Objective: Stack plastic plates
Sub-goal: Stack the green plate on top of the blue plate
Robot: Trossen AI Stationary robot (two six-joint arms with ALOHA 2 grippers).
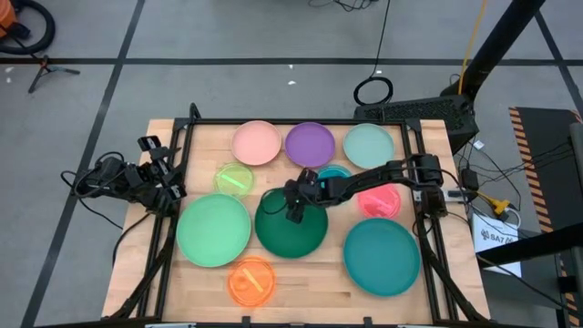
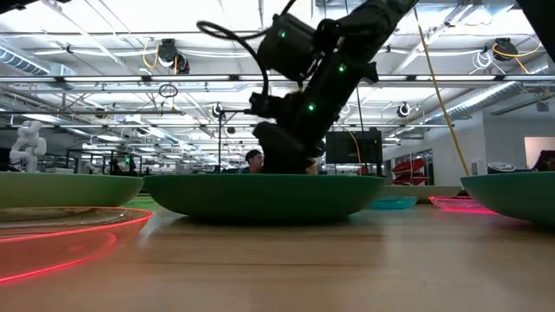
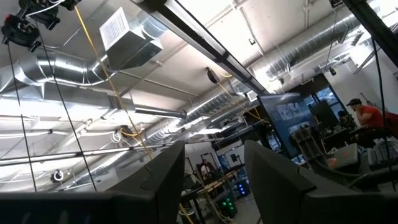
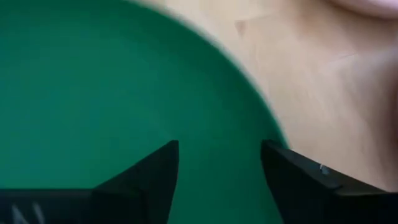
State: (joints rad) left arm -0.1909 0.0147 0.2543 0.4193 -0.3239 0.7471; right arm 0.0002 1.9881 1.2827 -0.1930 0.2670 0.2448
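Several round plates lie flat on the wooden table. A pink plate (image 1: 257,143), a purple plate (image 1: 310,144) and a mint plate (image 1: 369,146) line the far side. A small yellow-green plate (image 1: 234,179), a small blue plate (image 1: 335,172) and a small red plate (image 1: 379,200) sit mid-table. A light green plate (image 1: 214,230), a dark green plate (image 1: 291,232), a teal plate (image 1: 382,257) and a small orange plate (image 1: 250,280) lie nearer. My right gripper (image 1: 296,210) is open and pointing down, low over the dark green plate's inside (image 4: 93,93). My left gripper (image 3: 214,186) is open and waits at the left edge. My right gripper reaches down into the dark green plate's hollow, close to its far rim (image 4: 261,118). In the low view the plate's rim (image 2: 260,180) hides the fingertips, so I cannot tell whether they touch the plate.
The blue plate lies partly under my right arm (image 1: 364,178). A black frame (image 1: 291,121) runs along the table's far and side edges. Bare wood shows along the near edge between the orange and teal plates (image 1: 310,278).
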